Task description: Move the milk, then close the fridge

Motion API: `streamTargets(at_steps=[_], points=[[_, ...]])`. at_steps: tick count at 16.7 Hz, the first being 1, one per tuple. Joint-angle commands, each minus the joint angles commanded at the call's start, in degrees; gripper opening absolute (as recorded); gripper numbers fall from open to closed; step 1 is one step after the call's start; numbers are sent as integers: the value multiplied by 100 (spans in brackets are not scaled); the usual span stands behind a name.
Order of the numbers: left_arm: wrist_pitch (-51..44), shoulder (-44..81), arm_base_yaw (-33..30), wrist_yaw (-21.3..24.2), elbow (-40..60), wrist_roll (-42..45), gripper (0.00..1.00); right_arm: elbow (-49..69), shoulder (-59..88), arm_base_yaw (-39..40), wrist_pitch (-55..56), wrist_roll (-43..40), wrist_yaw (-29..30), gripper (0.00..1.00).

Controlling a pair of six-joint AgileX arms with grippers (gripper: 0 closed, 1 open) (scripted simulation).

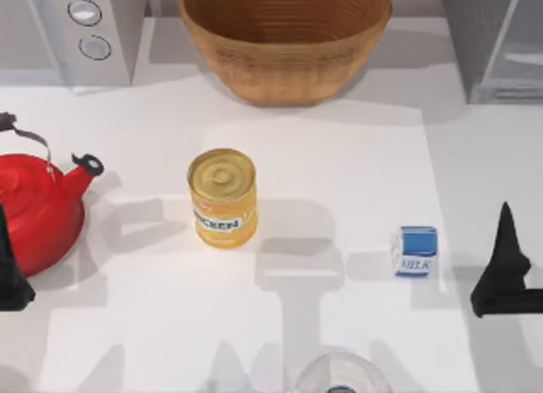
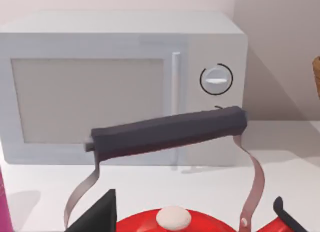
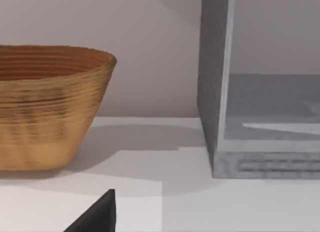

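Observation:
The milk [image 1: 415, 251], a small white carton with a blue top, stands upright on the table's right side. My right gripper [image 1: 506, 266] hangs just right of it, apart from the carton. The fridge [image 1: 496, 45] is the tall grey box at the back right corner. In the right wrist view the fridge [image 3: 215, 81] shows its grey side wall and a pale, glassy front with a vent strip at the bottom. My left gripper [image 1: 8, 274] is parked at the left edge, beside the red kettle.
A yellow can [image 1: 222, 198] stands mid-table. A woven basket [image 1: 286, 36] sits at the back centre and a grey appliance with two knobs [image 1: 76, 32] at the back left. The red kettle [image 1: 34, 206] is at the left, and a glass object [image 1: 339, 378] at the front edge.

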Motion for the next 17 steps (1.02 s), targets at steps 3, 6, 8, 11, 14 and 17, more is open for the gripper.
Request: streamTargets(at_steps=[3, 6, 8, 11, 14, 17], points=[[0, 0, 0, 0, 0, 0, 100, 1, 18, 18, 17, 0, 17, 100], [0, 0, 0, 0, 0, 0, 100, -2, 75, 6, 71, 15, 23, 100], [0, 0, 0, 0, 0, 0, 100, 71, 383, 48, 362, 71, 93, 100], [0, 0, 0, 0, 0, 0, 100, 247, 1308, 174, 1116, 199, 238, 100], [0, 0, 0, 0, 0, 0, 100, 467, 2743, 318, 2095, 361, 389, 100], [0, 0, 0, 0, 0, 0, 100, 704, 4456, 425, 3173, 542, 529, 100]])
